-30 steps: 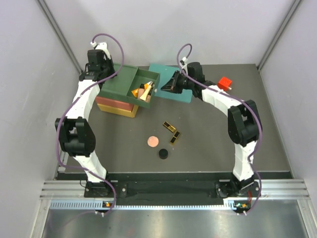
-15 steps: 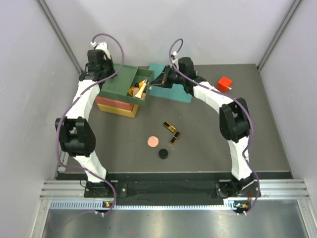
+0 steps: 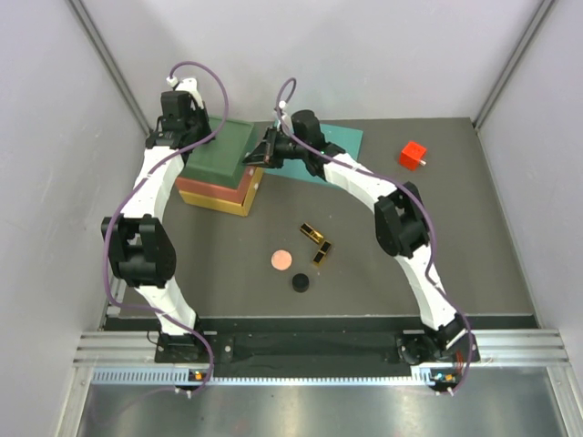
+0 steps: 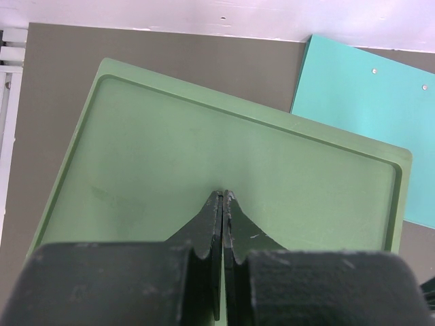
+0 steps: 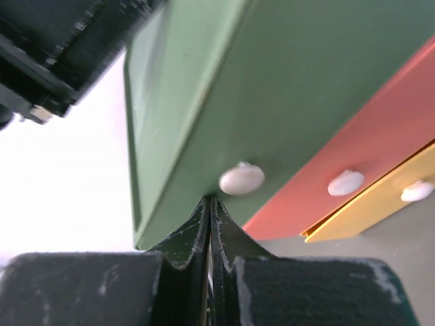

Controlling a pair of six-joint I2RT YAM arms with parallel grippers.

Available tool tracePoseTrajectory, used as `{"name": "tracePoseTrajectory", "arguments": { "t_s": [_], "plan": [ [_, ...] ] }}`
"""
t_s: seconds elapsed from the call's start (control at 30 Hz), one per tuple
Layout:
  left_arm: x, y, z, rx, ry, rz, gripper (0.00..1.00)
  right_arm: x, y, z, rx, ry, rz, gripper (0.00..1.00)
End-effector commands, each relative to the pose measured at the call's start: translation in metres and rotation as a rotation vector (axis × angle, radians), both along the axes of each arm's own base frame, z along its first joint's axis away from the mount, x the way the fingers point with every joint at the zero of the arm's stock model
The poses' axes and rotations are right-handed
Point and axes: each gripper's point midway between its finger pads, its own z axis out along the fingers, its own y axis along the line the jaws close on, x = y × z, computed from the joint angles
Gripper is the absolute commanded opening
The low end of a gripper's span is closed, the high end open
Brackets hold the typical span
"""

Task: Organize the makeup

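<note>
We see the right gripper [image 5: 209,204] pressed together, nothing pinched, tips against the green drawer [image 5: 292,81] front just under its white knob [image 5: 241,178]. That drawer sits flush above the red drawer [image 5: 380,129] and yellow drawer [image 5: 380,197]. The left gripper [image 4: 223,198] is pressed together too and empty, over the green top [image 4: 204,129]; we cannot tell whether it touches. Makeup in view is a case [image 3: 311,231], a second case [image 3: 322,253], the pink disc [image 3: 280,260] and the black jar [image 3: 300,283]. All lie on the table [image 3: 455,255], well apart from both grippers, toward the arm bases. The teal mat [image 3: 332,146] is just beside the right gripper, and the red cube [image 3: 413,154] is well off to its right.
</note>
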Motion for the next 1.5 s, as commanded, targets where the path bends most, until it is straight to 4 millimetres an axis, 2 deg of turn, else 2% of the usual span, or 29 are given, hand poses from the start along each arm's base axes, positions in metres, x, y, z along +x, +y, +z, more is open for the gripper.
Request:
{"name": "tracePoseTrajectory", "arguments": {
  "t_s": [0.0, 0.07, 0.13, 0.17, 0.2, 0.37, 0.5, 0.57, 0.6, 0.67, 0.7, 0.77, 0.8, 0.9, 0.93, 0.97, 1.03, 1.13, 1.3, 1.47],
  "plan": [
    [-0.076, 0.006, -0.130, 0.039, 0.508, 0.001, 0.00, -0.006, 0.014, 0.028, 0.059, -0.045, 0.033, 0.00],
    [-0.075, 0.006, -0.129, 0.038, 0.505, -0.001, 0.00, -0.005, 0.011, 0.032, 0.051, -0.075, 0.022, 0.00],
    [-0.075, 0.006, -0.128, 0.039, 0.502, 0.001, 0.00, -0.002, -0.001, 0.041, 0.036, -0.115, -0.020, 0.00],
    [-0.075, 0.006, -0.128, 0.038, 0.503, 0.002, 0.00, -0.002, -0.008, 0.056, 0.040, -0.144, -0.046, 0.00],
    [-0.074, 0.006, -0.127, 0.038, 0.500, 0.002, 0.00, 0.001, -0.016, 0.046, 0.013, -0.143, -0.064, 0.00],
    [-0.072, 0.006, -0.123, 0.037, 0.490, 0.001, 0.00, 0.008, -0.061, 0.050, -0.065, -0.195, -0.187, 0.00],
    [-0.067, 0.008, -0.114, 0.045, 0.467, 0.009, 0.00, 0.016, -0.108, 0.036, -0.214, -0.238, -0.280, 0.01],
    [-0.063, 0.006, -0.107, 0.040, 0.447, 0.001, 0.00, 0.013, -0.131, 0.025, -0.315, -0.226, -0.318, 0.07],
    [-0.059, 0.005, -0.098, 0.034, 0.424, -0.004, 0.00, 0.015, -0.143, 0.020, -0.374, -0.259, -0.325, 0.14],
    [-0.054, -0.004, -0.085, 0.005, 0.386, -0.041, 0.00, 0.008, -0.165, 0.011, -0.483, -0.261, -0.360, 0.21],
    [-0.049, -0.008, -0.075, -0.009, 0.354, -0.060, 0.03, 0.005, -0.175, 0.007, -0.536, -0.286, -0.358, 0.30],
    [-0.043, -0.021, -0.053, -0.050, 0.283, -0.124, 0.08, -0.001, -0.196, 0.002, -0.616, -0.301, -0.397, 0.39],
    [-0.041, -0.026, -0.042, -0.059, 0.251, -0.142, 0.13, -0.006, -0.206, -0.005, -0.666, -0.302, -0.393, 0.48],
    [-0.037, -0.042, -0.009, -0.067, 0.145, -0.205, 0.26, -0.015, -0.233, -0.016, -0.750, -0.289, -0.432, 0.60],
    [-0.037, -0.046, 0.000, -0.062, 0.120, -0.217, 0.39, -0.020, -0.237, -0.019, -0.757, -0.278, -0.430, 0.61],
    [-0.039, -0.053, 0.011, -0.056, 0.090, -0.244, 0.44, -0.023, -0.249, -0.023, -0.792, -0.272, -0.465, 0.64],
    [-0.040, -0.062, 0.027, -0.051, 0.042, -0.271, 0.61, -0.026, -0.260, -0.026, -0.802, -0.255, -0.488, 0.70],
    [-0.043, -0.082, 0.038, -0.067, 0.023, -0.335, 0.76, -0.032, -0.276, -0.028, -0.818, -0.235, -0.530, 0.77],
    [-0.053, -0.120, 0.038, -0.060, 0.020, -0.432, 0.84, -0.034, -0.301, -0.033, -0.829, -0.192, -0.580, 0.89],
    [-0.064, -0.150, 0.041, -0.042, 0.009, -0.521, 0.93, -0.038, -0.310, -0.035, -0.838, -0.179, -0.584, 0.93]
  ]
}}
